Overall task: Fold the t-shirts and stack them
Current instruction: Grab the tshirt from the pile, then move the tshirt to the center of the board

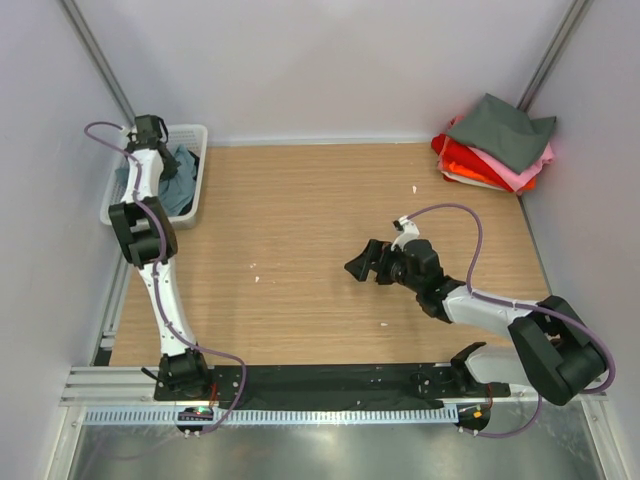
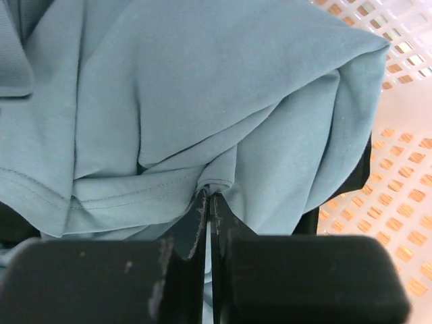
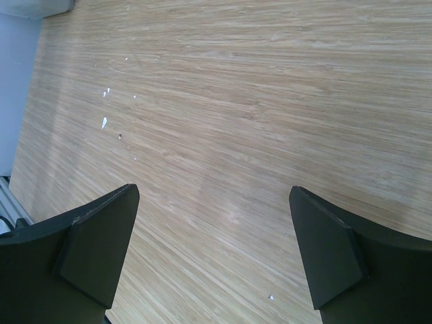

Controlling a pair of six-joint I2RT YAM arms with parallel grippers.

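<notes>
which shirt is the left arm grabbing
The blue-grey t-shirt in the white basket, pinched between the left fingers. The other shirts lie stacked in the far right corner, untouched.

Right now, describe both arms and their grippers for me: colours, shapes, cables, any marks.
Both the left arm and right arm have white links between bulky black joint housings. A thin mauve cable runs along the left one, a second cable along the right. The right gripper has matte black wedge-shaped fingers; the left gripper is black too, its finger edges scuffed whitish.
</notes>
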